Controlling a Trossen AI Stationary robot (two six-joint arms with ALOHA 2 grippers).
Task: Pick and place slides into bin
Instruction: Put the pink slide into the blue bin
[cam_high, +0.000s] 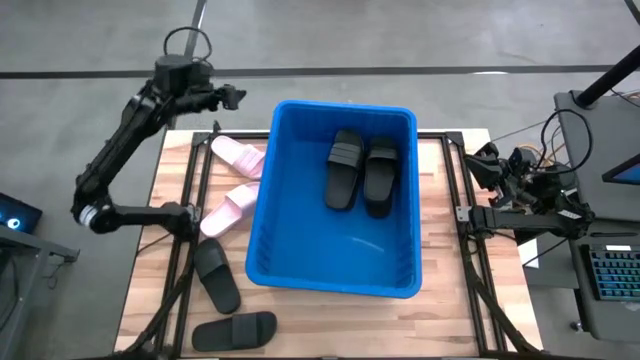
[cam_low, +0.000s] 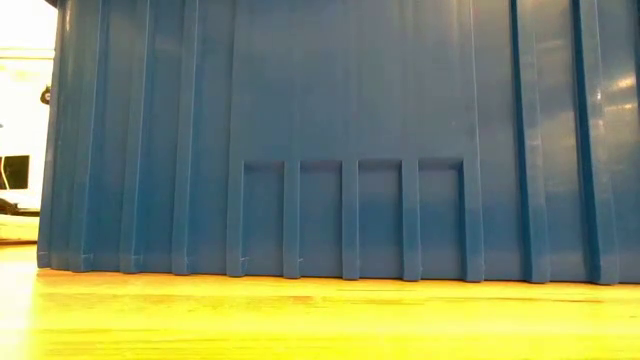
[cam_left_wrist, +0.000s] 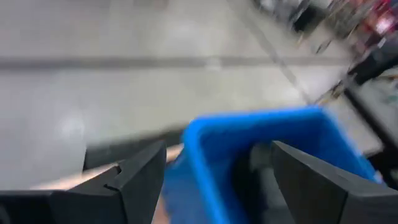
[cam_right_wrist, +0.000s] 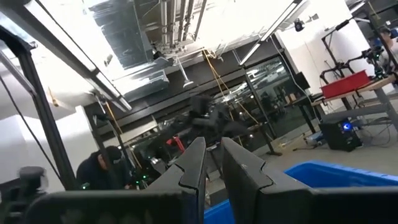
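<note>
Two black slides (cam_high: 362, 172) are already laid in the bin (cam_high: 262, 225). The left gripper (cam_high: 236, 97) is held open and empty near the bin's far-left corner; the rim could be struck during descent toward the pink slides (cam_high: 235, 178). The right gripper (cam_high: 478, 163) is parked, nearly closed, empty.

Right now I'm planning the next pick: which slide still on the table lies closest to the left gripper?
The pink slide at the table's far-left corner, just below the open left gripper. The other pink slide and both black ones lie farther toward the near edge.
</note>
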